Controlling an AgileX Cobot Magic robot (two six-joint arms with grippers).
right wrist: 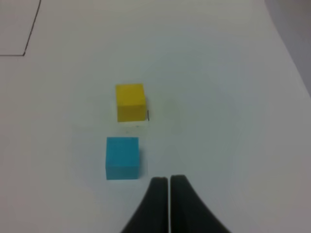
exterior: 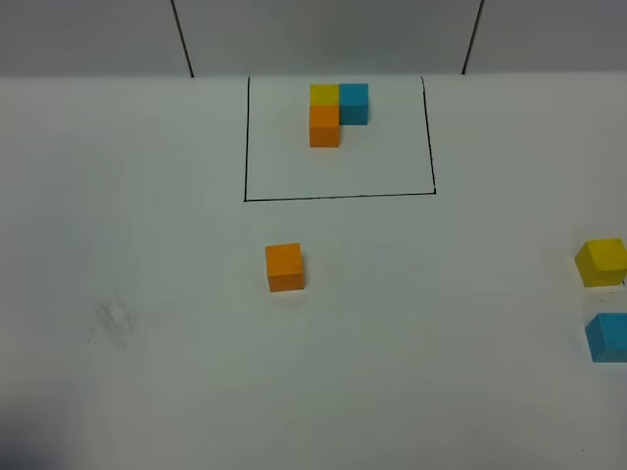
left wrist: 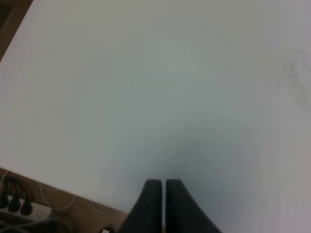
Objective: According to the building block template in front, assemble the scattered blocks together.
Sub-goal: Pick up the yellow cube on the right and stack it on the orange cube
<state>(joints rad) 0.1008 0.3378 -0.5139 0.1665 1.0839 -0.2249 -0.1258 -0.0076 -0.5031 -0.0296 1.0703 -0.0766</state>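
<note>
The template (exterior: 333, 110) stands inside a black-lined rectangle at the back: a yellow, a blue and an orange block joined in an L. A loose orange block (exterior: 284, 266) lies mid-table. A loose yellow block (exterior: 602, 261) and a loose blue block (exterior: 608, 337) lie at the right edge; both also show in the right wrist view, the yellow block (right wrist: 130, 102) and the blue block (right wrist: 122, 158). My right gripper (right wrist: 168, 182) is shut and empty, just beside the blue block. My left gripper (left wrist: 162, 184) is shut and empty over bare table. Neither gripper shows in the exterior view.
The black outline (exterior: 339, 196) frames the template area. The table's edge, with a power strip and cables (left wrist: 22, 206) below it, shows in the left wrist view. A faint smudge (exterior: 113, 318) marks the table's left part.
</note>
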